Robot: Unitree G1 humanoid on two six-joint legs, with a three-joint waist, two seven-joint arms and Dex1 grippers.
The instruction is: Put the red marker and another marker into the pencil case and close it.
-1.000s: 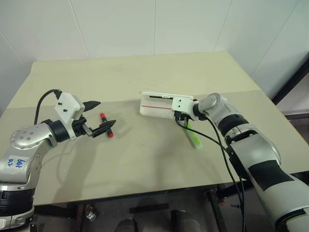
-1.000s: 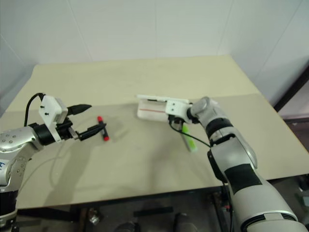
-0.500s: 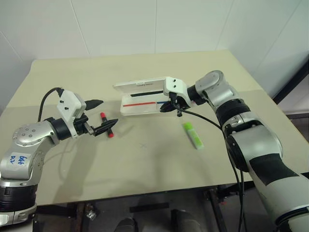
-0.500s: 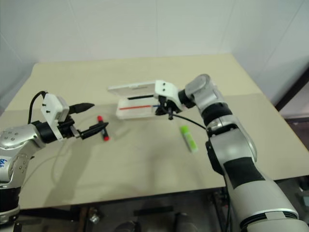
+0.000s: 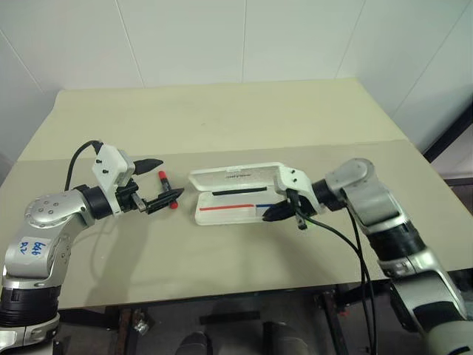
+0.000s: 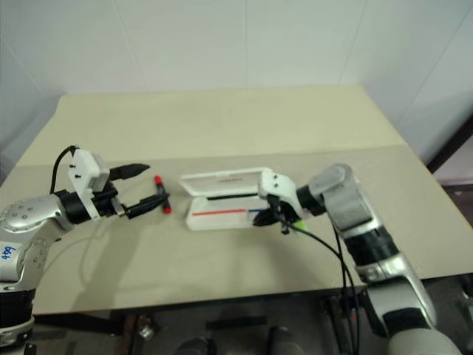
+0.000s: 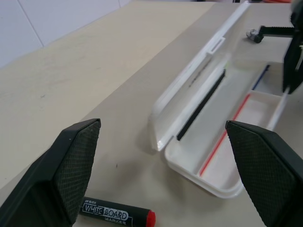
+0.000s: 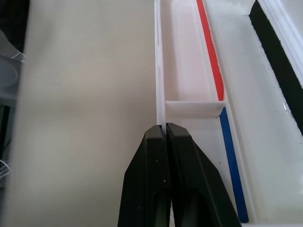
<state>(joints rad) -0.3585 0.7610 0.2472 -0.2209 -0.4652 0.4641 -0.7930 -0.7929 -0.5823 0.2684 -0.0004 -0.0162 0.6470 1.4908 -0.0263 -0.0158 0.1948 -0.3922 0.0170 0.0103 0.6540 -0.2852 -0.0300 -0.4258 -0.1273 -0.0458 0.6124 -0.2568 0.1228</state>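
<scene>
Head views: the case (image 5: 235, 198) lies open at mid-bench (image 5: 222, 118), a flat white hard-plastic tray with rounded corners and a red-and-blue stripe inside, its lid tipped back. The right tool (image 5: 275, 214), closed, pinches the case's near wall at its right end. The green marker (image 6: 297, 224) peeks out just behind that tool. The red marker (image 5: 165, 182) lies left of the case, near the wide-open left tool (image 5: 164, 181).

Left wrist view: the slim black barrel with red end (image 7: 115, 215) lies between the textured pads (image 7: 78, 161).

Right wrist view: the fingers (image 8: 158, 156) clamp the thin wall (image 8: 159, 71). A jerk could skid the smooth, light case or knock the green marker away; the round red marker may roll if one pad nudges it first.
</scene>
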